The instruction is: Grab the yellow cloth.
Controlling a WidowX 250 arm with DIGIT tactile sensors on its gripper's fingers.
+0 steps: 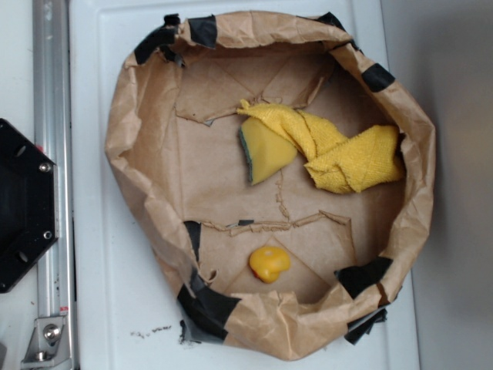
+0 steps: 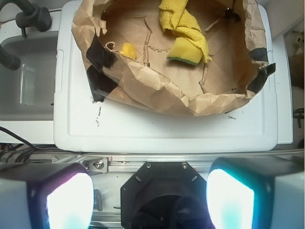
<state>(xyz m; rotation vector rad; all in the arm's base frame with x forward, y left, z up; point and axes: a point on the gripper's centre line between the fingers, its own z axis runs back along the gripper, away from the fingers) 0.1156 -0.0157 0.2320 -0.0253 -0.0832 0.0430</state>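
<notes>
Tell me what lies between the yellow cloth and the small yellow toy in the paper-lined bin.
In the exterior view, the yellow cloth and toy are separated by bare brown paper with a torn ridge; the sponge touches the cloth.

You had a white plastic surface [image 1: 115,308] carrying the taped brown-paper basin [image 1: 146,166], well ahead of the open fingers [image 2: 64,200]; dark specks [image 1: 150,332] beside it.

You've got the yellow cloth [image 1: 339,150] [image 2: 183,21] lying crumpled w/ many folds, nubby terry weave, bright yellow, biggest yellow thing in view. In the exterior view it's toward the white top's right edge, nearer the far edge than the near one. One end drapes left, the other bunches thick at the right.
</notes>
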